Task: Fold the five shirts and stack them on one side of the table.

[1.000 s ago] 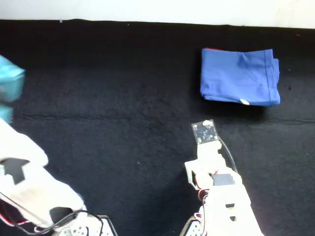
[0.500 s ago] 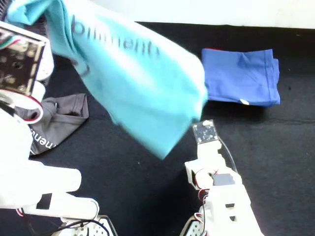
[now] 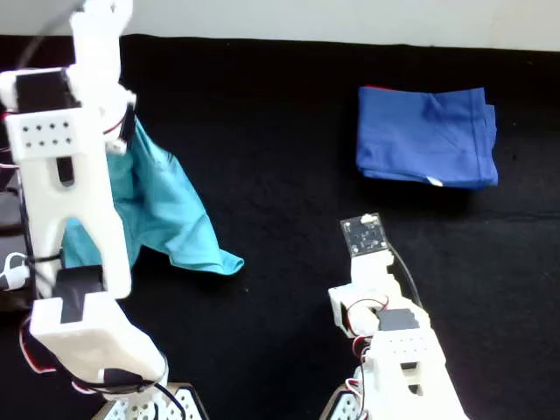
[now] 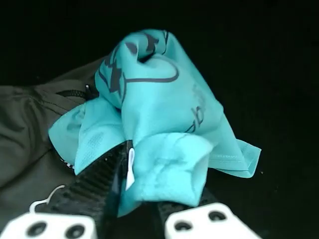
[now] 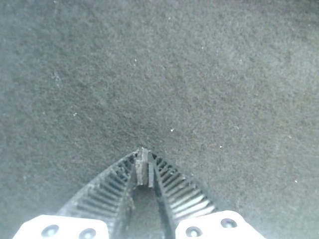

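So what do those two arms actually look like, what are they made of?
The left arm and right arm are blocky white plastic with thin red and white wires. The right hand has black ridged fingers; a small circuit board sits on that arm.

The high camera is looking down over the surface (image 3: 280, 114); both wrist cameras are facing it closely (left sharing the teal shirt (image 3: 171, 214)).
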{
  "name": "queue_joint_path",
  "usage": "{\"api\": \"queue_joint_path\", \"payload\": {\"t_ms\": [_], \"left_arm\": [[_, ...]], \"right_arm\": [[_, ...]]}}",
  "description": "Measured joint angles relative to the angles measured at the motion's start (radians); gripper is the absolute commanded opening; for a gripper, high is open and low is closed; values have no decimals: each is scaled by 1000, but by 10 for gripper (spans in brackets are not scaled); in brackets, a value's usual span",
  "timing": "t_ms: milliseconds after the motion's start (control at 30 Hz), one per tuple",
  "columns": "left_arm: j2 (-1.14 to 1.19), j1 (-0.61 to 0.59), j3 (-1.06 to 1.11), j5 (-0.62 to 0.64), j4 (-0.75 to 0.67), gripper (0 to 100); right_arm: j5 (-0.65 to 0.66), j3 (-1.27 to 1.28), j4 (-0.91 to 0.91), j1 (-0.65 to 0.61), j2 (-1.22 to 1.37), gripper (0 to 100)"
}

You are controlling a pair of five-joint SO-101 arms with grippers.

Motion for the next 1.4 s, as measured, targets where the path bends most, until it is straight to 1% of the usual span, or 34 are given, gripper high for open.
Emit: {"api": "queue_joint_path", "payload": {"t_ms": [100,200,333,400,533,633,700,867,900,1033,1067,1200,1400], "left_arm": [[9,-63,141,0,-86,9],[11,-129,230,2,-153,9],[12,-242,287,2,-226,9],[12,-313,292,2,-259,9],[12,-445,295,2,-322,9],[12,-519,311,-2,-358,9],[12,-554,344,-29,-385,9],[12,-605,427,-58,-423,9],[12,-609,442,-58,-423,9],[12,-609,489,-58,-430,9],[12,-611,499,-58,-430,9],[12,-615,517,-58,-430,9],[12,-612,535,-58,-430,12]], "right_arm": [[0,0,0,0,0,10],[0,0,0,0,0,11],[0,-40,34,0,15,63],[0,-118,100,-12,40,84],[0,-353,229,-97,166,87],[0,-560,307,-187,311,88],[0,-681,351,-262,408,91],[0,-901,373,-425,631,95],[0,-933,373,-451,672,111],[0,-1071,373,-534,850,235],[0,-1106,374,-549,899,252],[0,-1217,381,-615,1071,255],[0,-1309,381,-727,1209,255]]}}
